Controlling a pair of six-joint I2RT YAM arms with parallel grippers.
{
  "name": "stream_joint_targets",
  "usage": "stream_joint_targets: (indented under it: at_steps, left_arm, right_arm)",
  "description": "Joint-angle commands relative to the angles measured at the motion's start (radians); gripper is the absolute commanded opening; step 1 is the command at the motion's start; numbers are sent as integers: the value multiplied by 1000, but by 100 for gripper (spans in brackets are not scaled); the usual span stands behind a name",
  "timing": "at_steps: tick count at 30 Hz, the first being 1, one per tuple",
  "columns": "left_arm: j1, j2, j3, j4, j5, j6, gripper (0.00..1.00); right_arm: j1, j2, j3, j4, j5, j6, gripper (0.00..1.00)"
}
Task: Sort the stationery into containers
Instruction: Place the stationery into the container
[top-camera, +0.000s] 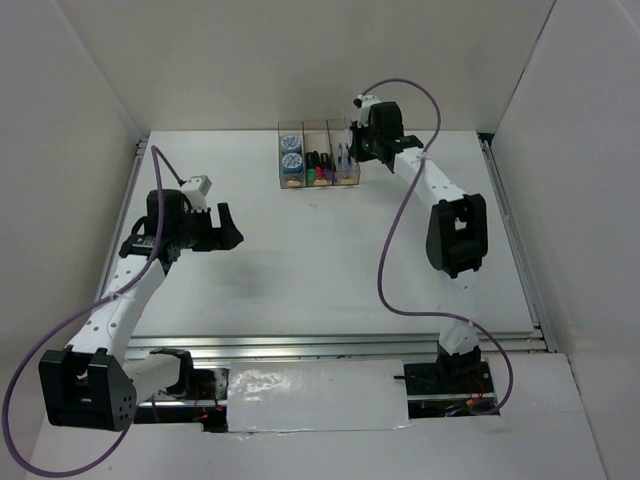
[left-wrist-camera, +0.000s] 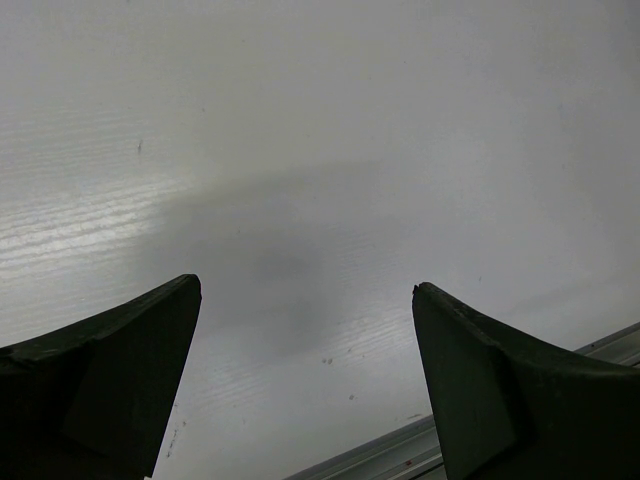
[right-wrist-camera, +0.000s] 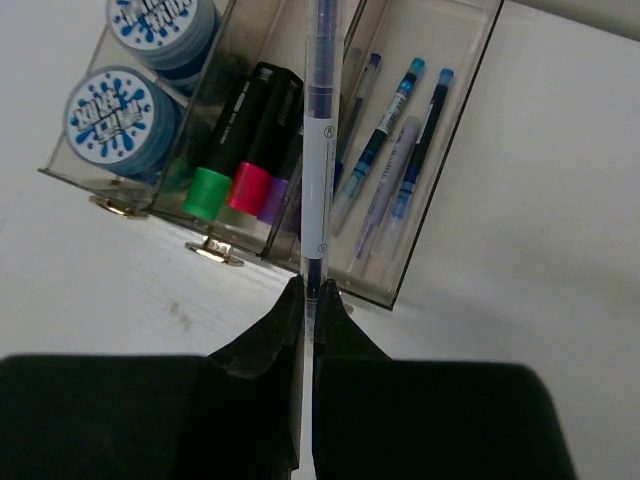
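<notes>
Right gripper (right-wrist-camera: 311, 290): clenched on a thin blue-grey pen (right-wrist-camera: 318, 180).
Held pen: points away from the fingers, above the wall between the middle and right boxes.
Containers (right-wrist-camera: 448, 160): three joined clear boxes in a row.
Left box: two small lidded tubs.
Middle box: highlighters (right-wrist-camera: 245, 150) with green, pink and purple caps.
Right box: loose pens (right-wrist-camera: 400, 150).
Left gripper (left-wrist-camera: 306, 287): released, jaws wide, above the white table (left-wrist-camera: 300, 120), well apart from the boxes.

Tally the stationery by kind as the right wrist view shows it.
Small lidded tubs: 2
Highlighters: 3 showing (green, pink, purple caps)
Pens lying in the box: 4
Pen gripped by the right end effector: 1
Total: 10
</notes>
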Motion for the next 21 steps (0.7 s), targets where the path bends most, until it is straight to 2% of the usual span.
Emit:
stream_joint_targets:
  at_steps: [1, 6, 18, 21]
  left_arm:
    - [-5, 7, 5, 46, 4, -15, 99]
    - [-2, 12, -12, 56, 3, -18, 99]
    - [14, -31, -80, 56, -5, -24, 99]
    - [20, -27, -81, 54, -2, -27, 99]
  right_arm:
    - [-14, 48, 89, 123, -36, -43, 0]
    - [-11, 149, 168, 146, -50, -25, 0]
    - [-9, 263, 197, 168, 22, 99, 0]
    - [-12, 286, 239, 139, 21, 112, 5]
